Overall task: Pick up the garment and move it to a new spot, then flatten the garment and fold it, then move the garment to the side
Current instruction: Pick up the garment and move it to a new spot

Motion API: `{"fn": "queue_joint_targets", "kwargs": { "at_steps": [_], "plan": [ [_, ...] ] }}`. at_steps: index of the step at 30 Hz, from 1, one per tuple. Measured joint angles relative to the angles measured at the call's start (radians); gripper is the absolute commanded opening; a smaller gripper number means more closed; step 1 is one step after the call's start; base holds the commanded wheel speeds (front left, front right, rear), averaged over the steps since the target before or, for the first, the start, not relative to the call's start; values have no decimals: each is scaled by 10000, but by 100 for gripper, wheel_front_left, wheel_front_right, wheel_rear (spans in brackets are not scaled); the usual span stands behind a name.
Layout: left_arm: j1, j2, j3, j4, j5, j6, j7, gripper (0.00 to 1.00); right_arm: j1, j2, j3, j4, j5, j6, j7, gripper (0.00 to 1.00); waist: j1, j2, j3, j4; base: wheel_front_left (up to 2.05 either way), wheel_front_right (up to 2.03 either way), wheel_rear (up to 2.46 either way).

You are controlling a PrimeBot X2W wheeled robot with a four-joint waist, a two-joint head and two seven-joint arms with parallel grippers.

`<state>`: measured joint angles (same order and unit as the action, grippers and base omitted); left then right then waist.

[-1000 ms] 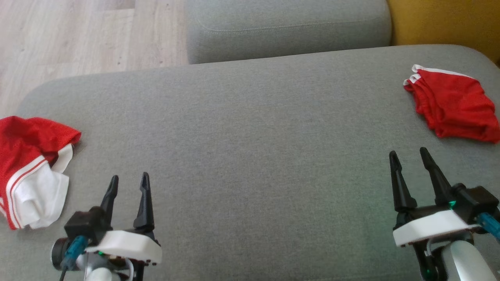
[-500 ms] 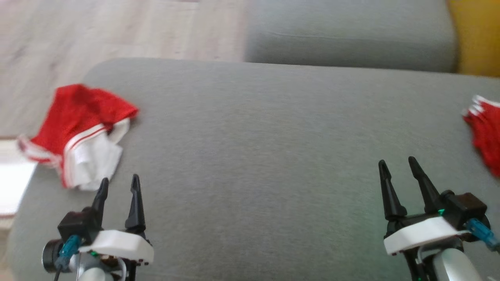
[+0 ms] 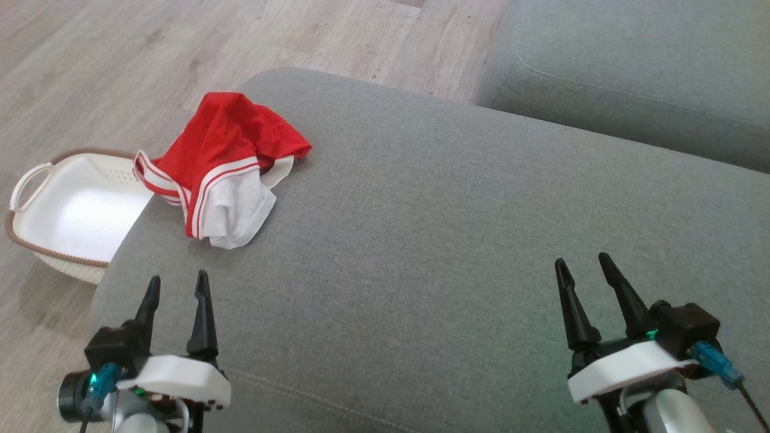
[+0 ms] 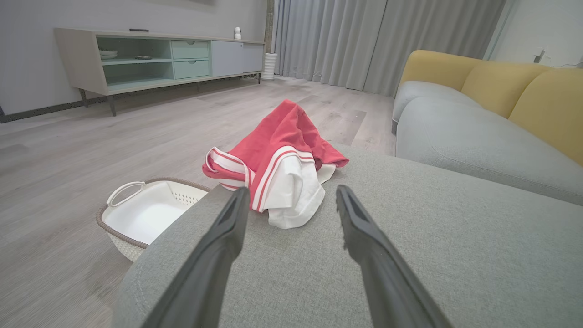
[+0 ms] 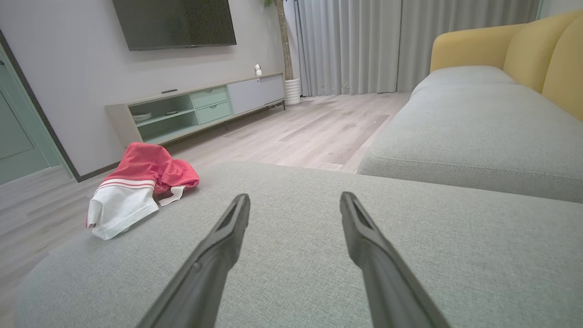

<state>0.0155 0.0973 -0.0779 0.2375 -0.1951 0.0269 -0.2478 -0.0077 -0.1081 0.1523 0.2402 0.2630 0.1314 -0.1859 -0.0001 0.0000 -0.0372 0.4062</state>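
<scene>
Far left in the head view, on the pale wooden floor (image 3: 90, 60): a white basket (image 3: 27, 180) with a brown rim and a loop handle, tucked against the left end of the grey sofa cushion (image 3: 421, 228) and partly hidden by its edge.

Just right of the basket, on the cushion's far left corner: the garment (image 3: 225, 144), red with a white part and red-and-white striped bands, crumpled in a heap. One striped edge reaching past the cushion's side, above the basket as seen from the head. Touched by neither gripper.

Nearer, over the cushion's near left edge: the left gripper (image 3: 178, 275), released, its two dark fingers spread wide and holding nothing, pointing toward the garment but short of it. In the left wrist view, garment framed between and beyond the fingertips, white part nearest.

Then the bare grey middle of the cushion, with a seam near the front edge.

Lower right: the right gripper (image 3: 582, 257), likewise released, fingers parted and empty, over the cushion and well apart from the garment.

Upper right: a second grey seat cushion (image 3: 631, 78), behind the first.

Beyond, in the wrist views: a low cabinet (image 4: 150, 54) with pale green shelves against the wall, grey curtains (image 4: 364, 36), yellow backrests (image 4: 501, 82) at the right.
</scene>
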Motion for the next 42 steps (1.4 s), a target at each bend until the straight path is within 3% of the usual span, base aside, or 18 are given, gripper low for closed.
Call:
{"fn": "queue_joint_targets", "kwargs": {
  "at_steps": [6,17,21,25,32,42],
  "plan": [
    [-10,65,6,-121,-130,73,211,100,-5,0,117,21,0,0,-35,100,0,0,32,-43,0,0,0],
    [-3197,1346,671,-681,-779,-94,3816,100,-244,-98,10,-215,-2,0,13,100,1,0,723,-650,0,0,0],
    [-4669,1799,972,527,-1283,-240,5149,100,-667,-299,13,-380,-2,0,29,100,1,0,1219,-967,0,0,0],
    [-5752,2125,1243,2061,-1555,-280,5791,100,-1071,-337,67,-518,0,0,105,100,2,0,1809,-1337,0,0,0],
    [-7182,2466,1584,4803,-1801,-226,5998,100,-1743,-614,322,-633,59,0,146,100,3,0,2911,-2020,0,0,0],
    [-7540,2566,1607,7952,-1910,-182,6119,100,-2529,-671,663,-474,207,0,102,100,3,0,3883,-2906,0,0,0]
  ]
}}
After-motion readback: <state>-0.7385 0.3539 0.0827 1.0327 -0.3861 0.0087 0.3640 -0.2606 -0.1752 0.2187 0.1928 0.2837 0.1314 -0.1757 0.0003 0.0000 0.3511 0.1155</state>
